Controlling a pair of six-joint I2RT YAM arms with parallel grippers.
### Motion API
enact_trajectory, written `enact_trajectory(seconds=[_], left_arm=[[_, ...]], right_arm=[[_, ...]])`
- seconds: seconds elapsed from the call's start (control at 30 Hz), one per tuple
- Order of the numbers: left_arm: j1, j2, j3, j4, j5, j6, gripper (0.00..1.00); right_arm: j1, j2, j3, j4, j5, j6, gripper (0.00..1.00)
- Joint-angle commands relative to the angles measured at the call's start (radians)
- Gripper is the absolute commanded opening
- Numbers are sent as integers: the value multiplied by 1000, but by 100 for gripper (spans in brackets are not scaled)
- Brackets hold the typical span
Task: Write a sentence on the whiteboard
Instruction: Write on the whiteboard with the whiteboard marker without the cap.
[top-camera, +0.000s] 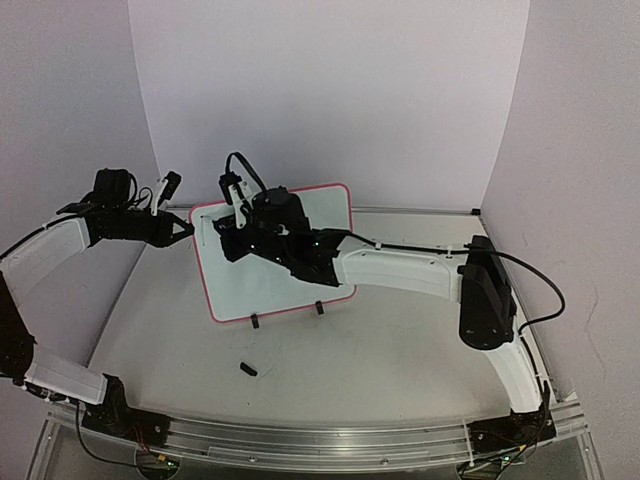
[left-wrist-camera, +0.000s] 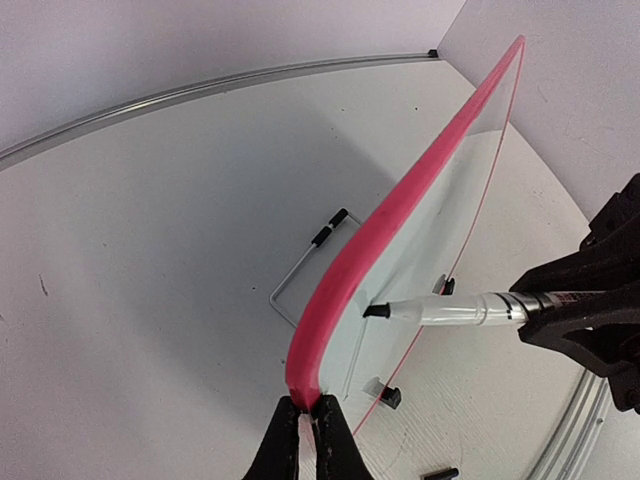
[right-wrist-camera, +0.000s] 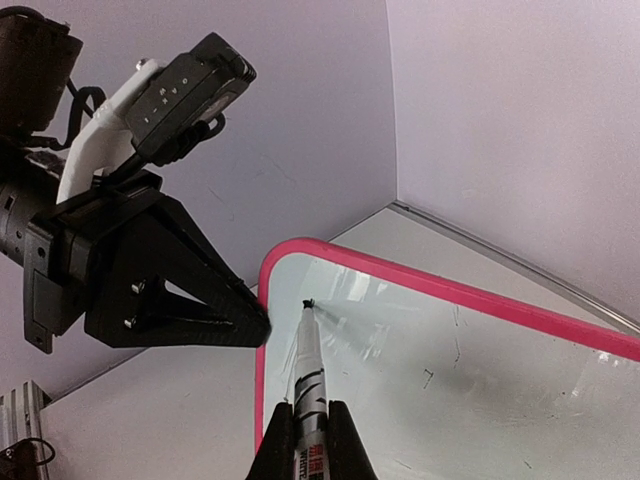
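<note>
Whiteboard (top-camera: 262, 285): It stands up on its two black feet near the back of the desk (top-camera: 380, 350). It leans back a little.
Left pincer (left-wrist-camera: 308, 415): I have it pinched tight on the board's pink rim, on the left edge just under the top corner.
Right pincer (right-wrist-camera: 308, 410): I have it closed around a marker (right-wrist-camera: 310, 350). It sits in front of the board's white face, at the upper left part.
Marker tip: The black tip touches the white face just beside the top left corner, close to my left pincer.
Small black piece (top-camera: 248, 368): It lies on the desk in front of the board, apart from both pincers.
</note>
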Motion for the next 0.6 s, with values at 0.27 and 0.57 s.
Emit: enact_trajectory(seconds=[0.27,0.57], left_arm=[[-2,1,2,-1,-15,24,0],[-2,2,0,-1,-16,24,0]], right_arm=[[2,-25,-67,8,84,6,0],[2,-69,-167,39,82,31,0]])
